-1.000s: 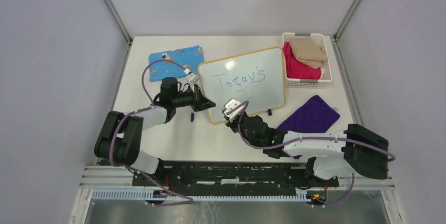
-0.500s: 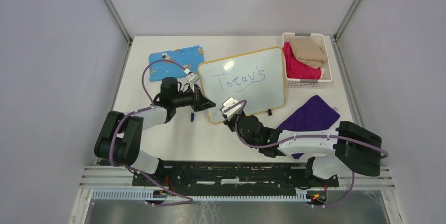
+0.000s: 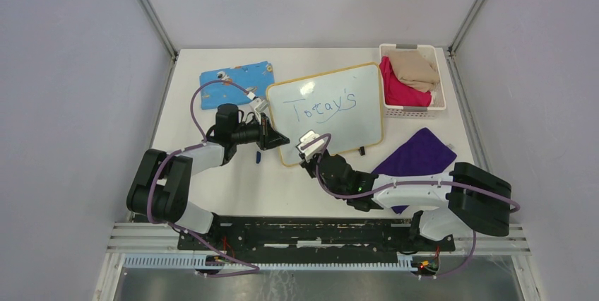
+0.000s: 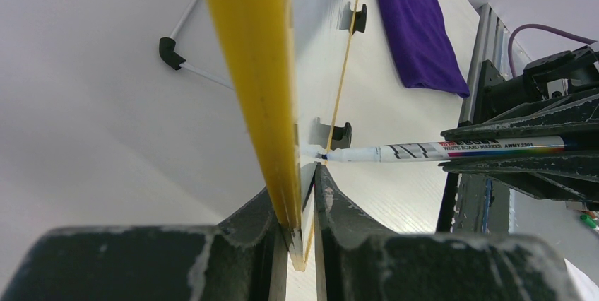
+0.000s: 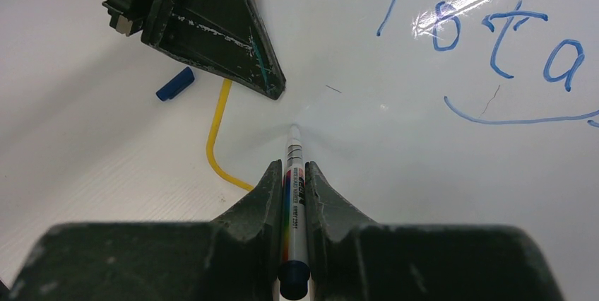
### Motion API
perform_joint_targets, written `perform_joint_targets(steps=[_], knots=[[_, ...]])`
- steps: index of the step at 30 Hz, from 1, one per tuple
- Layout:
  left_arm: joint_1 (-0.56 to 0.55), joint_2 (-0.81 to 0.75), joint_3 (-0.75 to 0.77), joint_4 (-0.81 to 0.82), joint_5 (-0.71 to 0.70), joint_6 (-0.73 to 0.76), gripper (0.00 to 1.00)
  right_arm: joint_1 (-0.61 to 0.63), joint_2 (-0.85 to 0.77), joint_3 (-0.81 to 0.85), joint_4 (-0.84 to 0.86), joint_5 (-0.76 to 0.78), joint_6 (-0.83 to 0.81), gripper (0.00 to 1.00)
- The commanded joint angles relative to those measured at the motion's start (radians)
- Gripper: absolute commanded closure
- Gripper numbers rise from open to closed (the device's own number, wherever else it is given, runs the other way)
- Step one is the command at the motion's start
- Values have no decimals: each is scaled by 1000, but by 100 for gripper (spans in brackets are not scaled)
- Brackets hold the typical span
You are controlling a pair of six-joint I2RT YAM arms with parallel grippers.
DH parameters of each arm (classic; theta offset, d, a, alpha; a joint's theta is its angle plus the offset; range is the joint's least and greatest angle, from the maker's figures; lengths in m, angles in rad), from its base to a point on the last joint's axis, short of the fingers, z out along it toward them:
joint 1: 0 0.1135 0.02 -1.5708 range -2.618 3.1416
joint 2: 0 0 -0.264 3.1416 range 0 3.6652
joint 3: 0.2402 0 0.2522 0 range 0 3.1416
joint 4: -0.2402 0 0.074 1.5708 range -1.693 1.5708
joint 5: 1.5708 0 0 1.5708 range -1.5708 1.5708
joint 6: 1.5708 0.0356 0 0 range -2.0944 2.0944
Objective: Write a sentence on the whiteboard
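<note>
The whiteboard [image 3: 332, 126] lies tilted at the table's middle, with "Today's" from the sentence [image 3: 325, 105] in blue on its upper half. My left gripper [image 3: 277, 140] is shut on its yellow-rimmed left edge [image 4: 254, 68], one finger on each face [image 4: 300, 184]. My right gripper [image 3: 309, 151] is shut on a whiteboard marker [image 5: 293, 174]. In the right wrist view the marker sits between the fingers [image 5: 293, 167], uncapped. Its tip meets the board's lower left area [image 5: 424, 138], below the writing and close to the left gripper's fingers [image 5: 212, 25]. The left wrist view shows the marker [image 4: 452, 151] reaching the board's face.
A small blue marker cap [image 3: 258, 157] lies on the table beside the board's left edge. A blue patterned cloth [image 3: 236, 83] is at the back left. A white basket [image 3: 417, 111] of beige and pink cloths stands back right. A purple cloth [image 3: 417, 156] lies near the right arm.
My right arm has shifted a little to the left with the marker. The left arm and the whiteboard have not moved.
</note>
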Motion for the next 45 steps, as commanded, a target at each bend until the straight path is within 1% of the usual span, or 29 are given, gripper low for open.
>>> perform_joint_targets(steps=[1, 8, 20, 32, 45], knots=[[-15, 20, 4, -81, -86, 108, 82, -5, 0, 14, 2, 9, 24, 100], [-15, 20, 5, -83, -85, 109, 82, -9, -24, -22, -26, 25, 34, 100], [-18, 22, 5, -86, -86, 111, 82, -58, -69, -44, -47, 19, 37, 100], [-21, 21, 6, -91, -88, 111, 82, -90, -70, 7, -52, -9, 5, 100], [-21, 23, 8, -92, -88, 112, 82, -80, -93, -102, -51, -74, 70, 100]])
